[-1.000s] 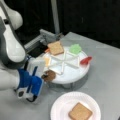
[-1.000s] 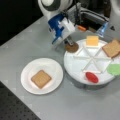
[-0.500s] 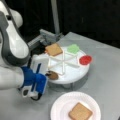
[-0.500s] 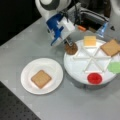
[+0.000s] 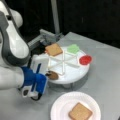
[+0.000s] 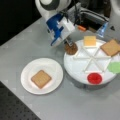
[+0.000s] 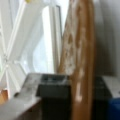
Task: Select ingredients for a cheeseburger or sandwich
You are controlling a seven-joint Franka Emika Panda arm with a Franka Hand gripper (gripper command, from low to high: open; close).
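One patty (image 6: 71, 48) in tool (image 6: 68, 43) grip — at tray (image 6: 75, 67) rim.

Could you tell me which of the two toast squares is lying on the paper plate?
The toast square alone on the white paper plate. The other toast square sits in a compartment of the divided tray.

No text, label, brand, number or sign can be read in any view: none on the arm, the divided tray, the plate, the food pieces or the bench
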